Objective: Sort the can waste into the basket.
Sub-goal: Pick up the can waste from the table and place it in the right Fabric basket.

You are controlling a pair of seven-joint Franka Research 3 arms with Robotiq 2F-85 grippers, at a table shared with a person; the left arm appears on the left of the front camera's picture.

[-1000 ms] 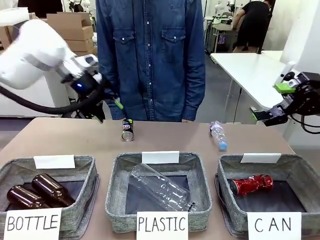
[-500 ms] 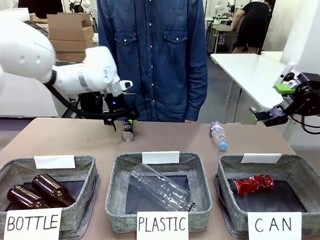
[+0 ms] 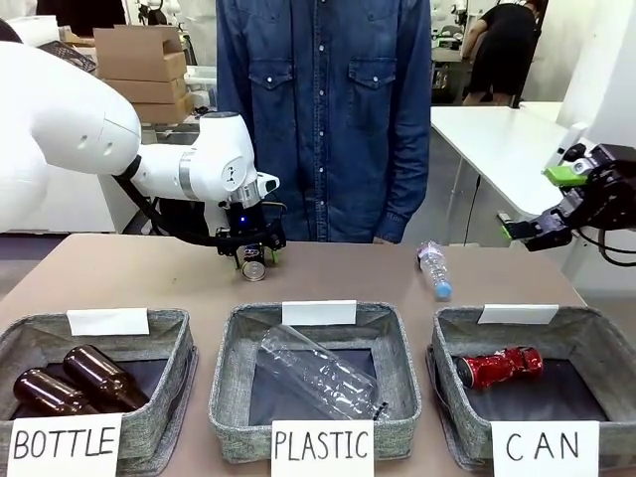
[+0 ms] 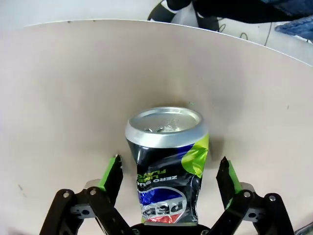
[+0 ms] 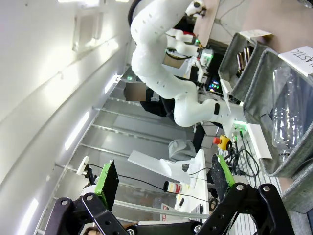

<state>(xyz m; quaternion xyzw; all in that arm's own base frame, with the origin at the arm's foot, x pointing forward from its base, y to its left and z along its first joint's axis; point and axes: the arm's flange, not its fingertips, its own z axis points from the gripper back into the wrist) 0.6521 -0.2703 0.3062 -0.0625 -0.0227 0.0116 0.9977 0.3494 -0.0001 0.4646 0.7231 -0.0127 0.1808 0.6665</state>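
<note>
A dented dark blue-black can lies on the table near its far edge. My left gripper has come down over it. In the left wrist view the can lies between the two green-padded fingers, and my left gripper stands open with a small gap on each side. A red can lies inside the grey CAN basket at the front right. My right gripper hangs open in the air off the table's right end, and the right wrist view shows it with nothing between its fingers.
A clear plastic bottle lies on the table right of the dark can. The PLASTIC bin holds a clear bottle, the BOTTLE bin two brown ones. A person in a denim shirt stands at the far edge.
My left arm has swung right and come down over the dark can. The person has shifted slightly right. My right arm has stayed still.
</note>
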